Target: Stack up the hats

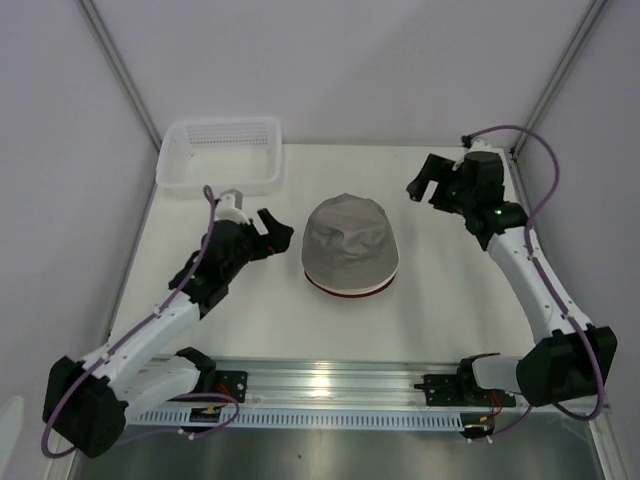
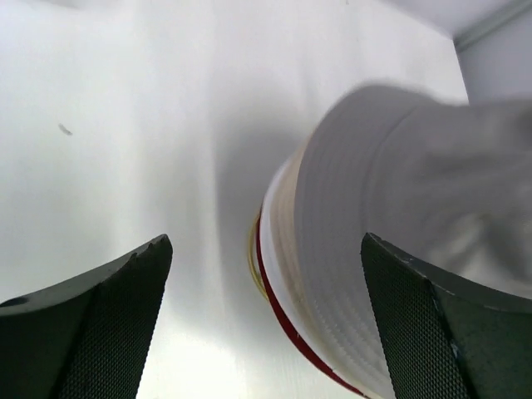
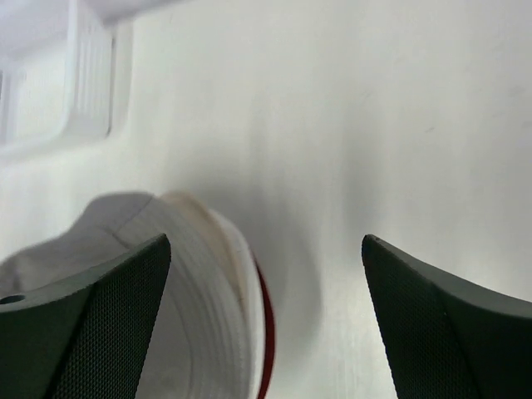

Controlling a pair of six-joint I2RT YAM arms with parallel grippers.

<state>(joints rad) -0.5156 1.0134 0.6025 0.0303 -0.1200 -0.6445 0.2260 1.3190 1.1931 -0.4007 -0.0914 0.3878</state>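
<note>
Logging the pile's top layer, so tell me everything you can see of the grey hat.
The grey hat is a soft fabric bucket hat, crown up and dented, its round brim sloping down. It sits topmost on the pile in the middle of the table, covering the rest so only thin edges of the beige hat, white hat and dark red hat show beneath. The left gripper and right gripper are open and apart from it.

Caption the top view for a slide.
Grey hat tops the stack; left gripper and right gripper open, flanking it.
</note>
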